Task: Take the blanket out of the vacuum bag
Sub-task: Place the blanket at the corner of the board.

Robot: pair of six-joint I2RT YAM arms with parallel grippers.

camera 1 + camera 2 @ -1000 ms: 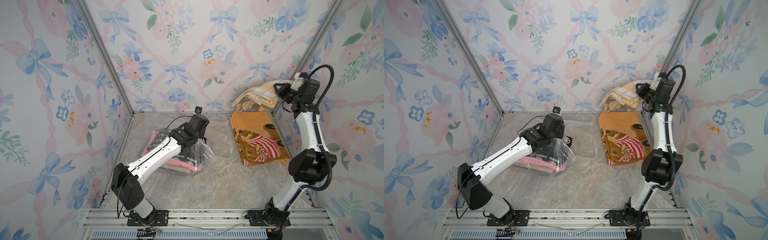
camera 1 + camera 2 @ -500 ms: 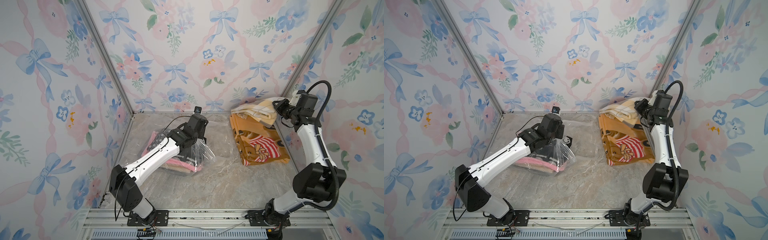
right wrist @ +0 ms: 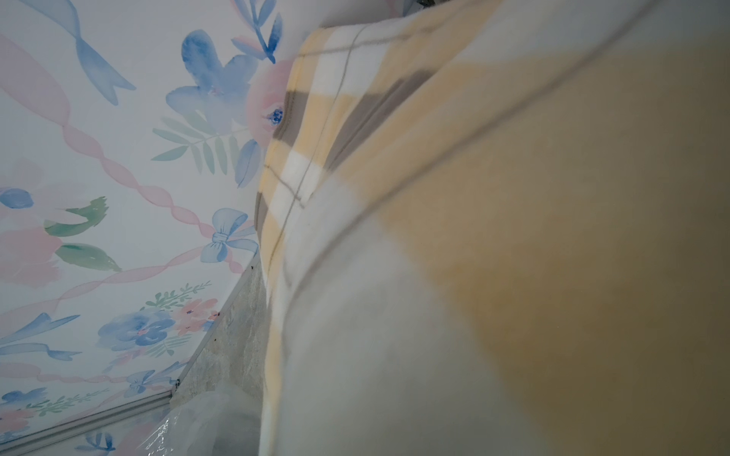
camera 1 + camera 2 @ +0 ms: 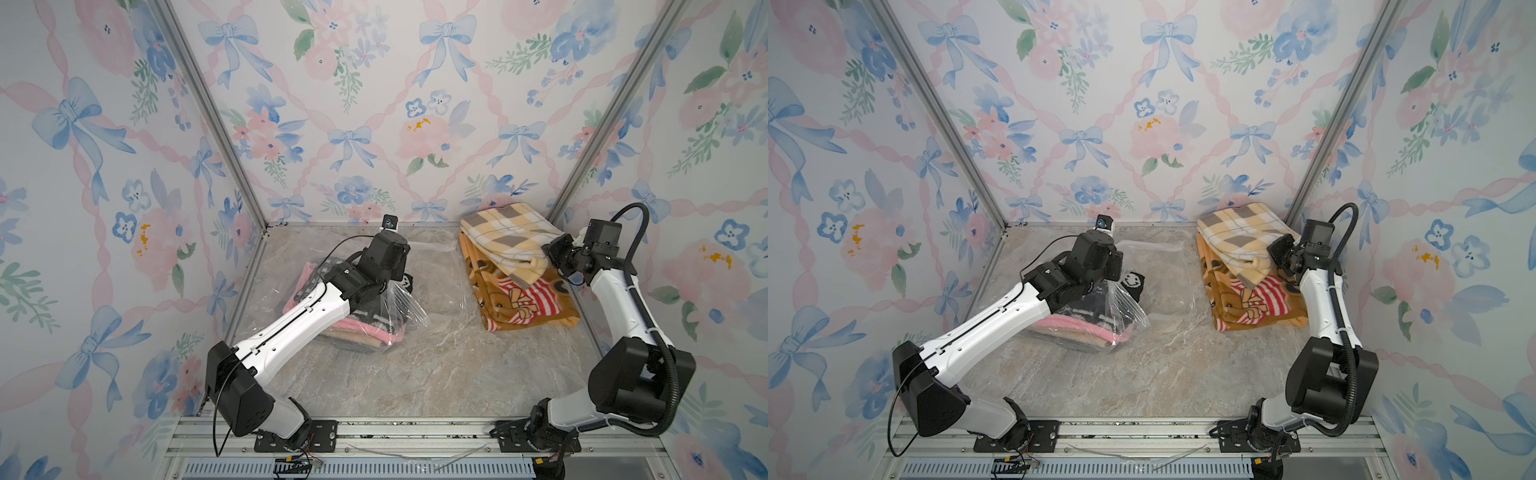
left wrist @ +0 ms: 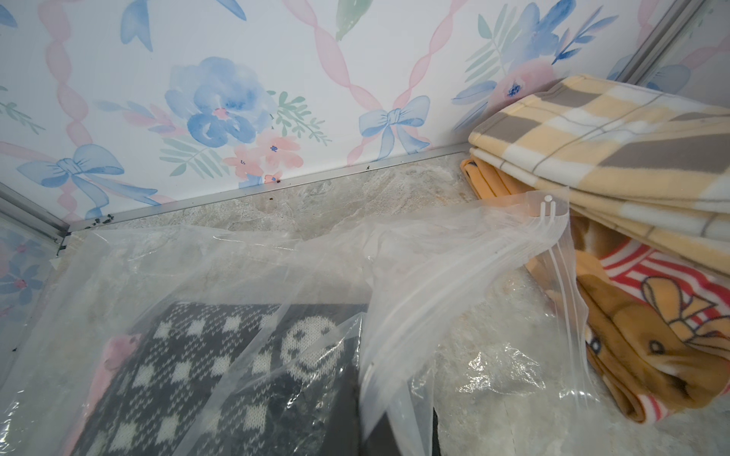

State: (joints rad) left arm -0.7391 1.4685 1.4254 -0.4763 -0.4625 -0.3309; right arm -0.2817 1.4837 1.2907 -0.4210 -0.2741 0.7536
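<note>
I see the bag (image 4: 409, 309) lying on the table (image 4: 415, 374) toward the left rear, its zip edge (image 5: 553, 221) reaching toward the right. A knit blanket (image 5: 221, 379) and a pink blanket (image 4: 374, 330) sit stacked inside it. My left gripper (image 4: 1116, 269) is closed above that stack. In the wrist view the film rises toward it, so it looks pinched on the bag, though the fingers are only a dark blur at the bottom of the frame. In the right rear corner my right gripper (image 4: 547, 258) is clamped on the near fold of the plaid blanket (image 4: 505, 237) — outside the bag, resting on the bear blanket (image 4: 523, 305).
</note>
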